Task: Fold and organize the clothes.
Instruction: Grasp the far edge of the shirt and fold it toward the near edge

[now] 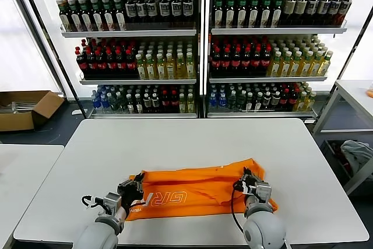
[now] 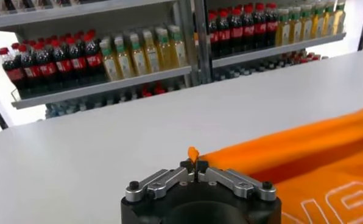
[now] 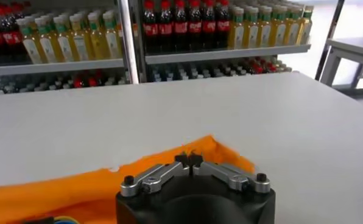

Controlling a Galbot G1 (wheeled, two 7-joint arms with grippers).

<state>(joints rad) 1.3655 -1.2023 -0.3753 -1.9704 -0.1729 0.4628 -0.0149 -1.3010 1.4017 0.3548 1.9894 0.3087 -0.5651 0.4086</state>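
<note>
The bright orange T-shirt (image 1: 195, 190) lies as a long folded strip near the front edge of the white table (image 1: 192, 144), white lettering up at its left part. My left gripper (image 1: 135, 184) is shut on the shirt's left end; in the left wrist view the gripper (image 2: 194, 165) pinches a small peak of the orange T-shirt (image 2: 303, 158). My right gripper (image 1: 247, 178) is shut on the shirt's right end; in the right wrist view the gripper (image 3: 188, 159) holds the edge of the orange T-shirt (image 3: 169, 155).
Shelves of bottled drinks (image 1: 198, 45) stand behind the table. A second white table (image 1: 26, 173) is at the left, a cardboard box (image 1: 26, 109) on the floor beyond it. A greyish-white cloth bundle (image 1: 358, 153) lies under a table at the right.
</note>
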